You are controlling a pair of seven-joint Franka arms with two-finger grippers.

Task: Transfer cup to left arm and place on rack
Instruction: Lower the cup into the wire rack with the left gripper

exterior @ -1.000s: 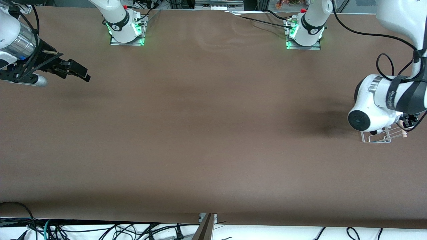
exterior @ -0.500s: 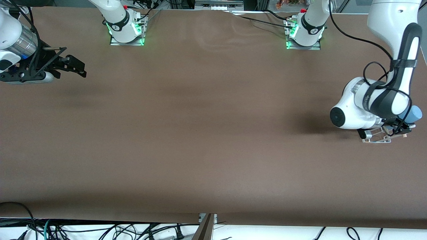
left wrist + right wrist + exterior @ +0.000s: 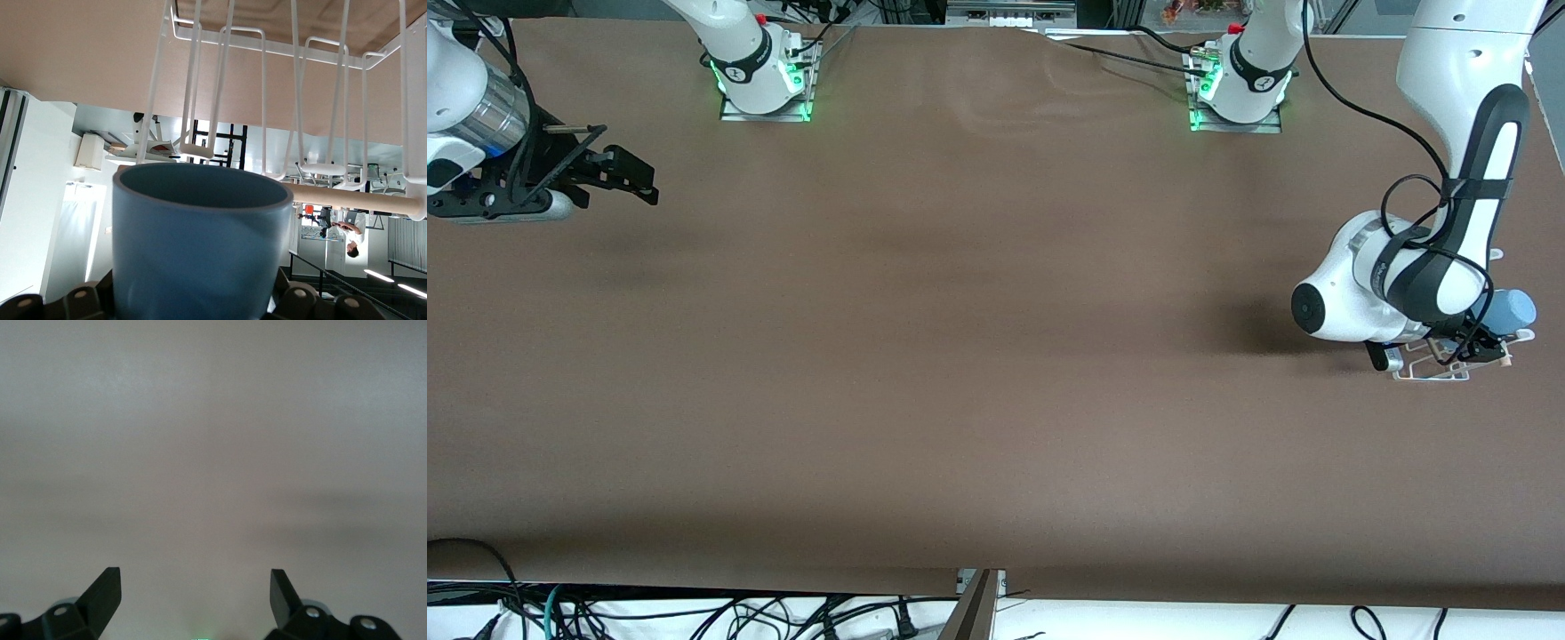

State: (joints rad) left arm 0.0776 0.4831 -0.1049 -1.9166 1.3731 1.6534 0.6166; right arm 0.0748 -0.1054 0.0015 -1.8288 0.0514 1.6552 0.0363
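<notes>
One cup [image 3: 200, 243] clamped in left gripper [image 3: 200, 303] over one rack [image 3: 1436, 366]; right gripper [image 3: 193, 590] spread, waiting.

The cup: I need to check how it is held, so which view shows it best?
The left wrist view: the cup fills it, clamped in the left tool by the rack. The front view shows only a blue sliver; the right wrist view, nothing.
</notes>
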